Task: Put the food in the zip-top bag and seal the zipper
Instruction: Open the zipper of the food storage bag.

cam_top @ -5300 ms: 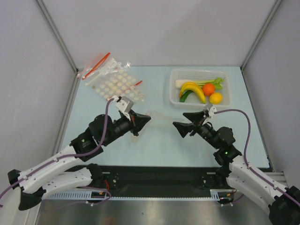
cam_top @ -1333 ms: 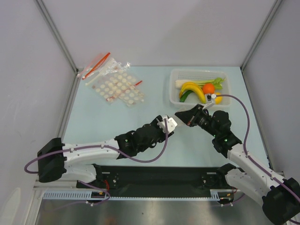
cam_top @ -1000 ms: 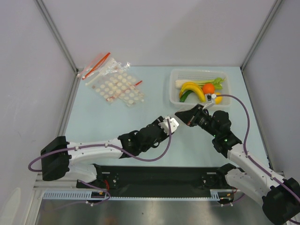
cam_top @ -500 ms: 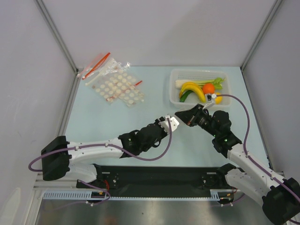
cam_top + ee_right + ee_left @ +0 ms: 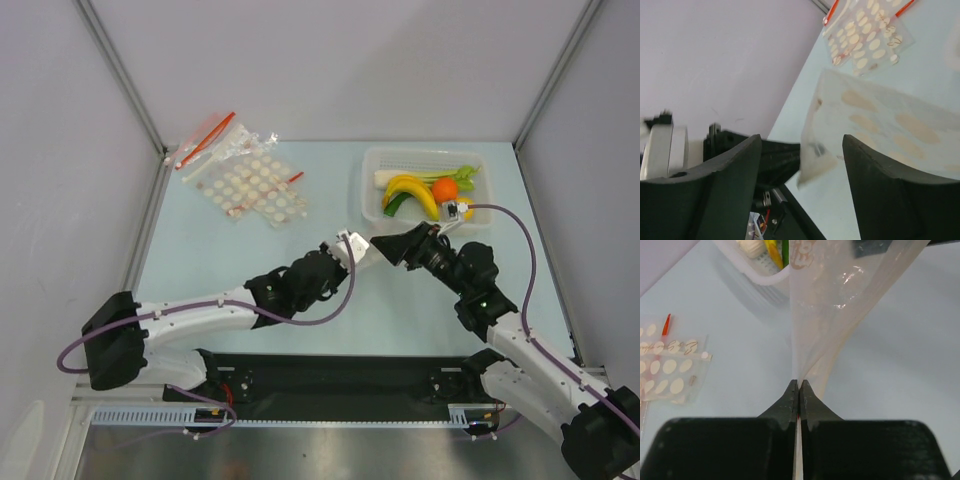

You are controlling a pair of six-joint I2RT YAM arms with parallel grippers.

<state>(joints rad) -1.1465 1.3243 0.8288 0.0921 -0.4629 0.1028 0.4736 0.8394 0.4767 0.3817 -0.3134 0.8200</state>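
Note:
The zip-top bag, see-through with pale dots, hangs in the air between my two grippers. My left gripper is shut on its lower edge, the film pinched between the fingers. My right gripper stands open, and a corner of the bag hangs loose between its fingers, touching neither. In the top view the two grippers nearly meet mid-table. The food lies in the white basket: banana, orange, lemon, green vegetable, leek. I cannot make out the zipper.
A heap of spare dotted bags with red strips lies at the back left, also seen in the wrist views. The basket stands just beyond the held bag. Grey walls close the table on three sides.
My left gripper has closed on the bag's edge and shifted slightly left. My right gripper, shut on the bag before, has opened and let it go.

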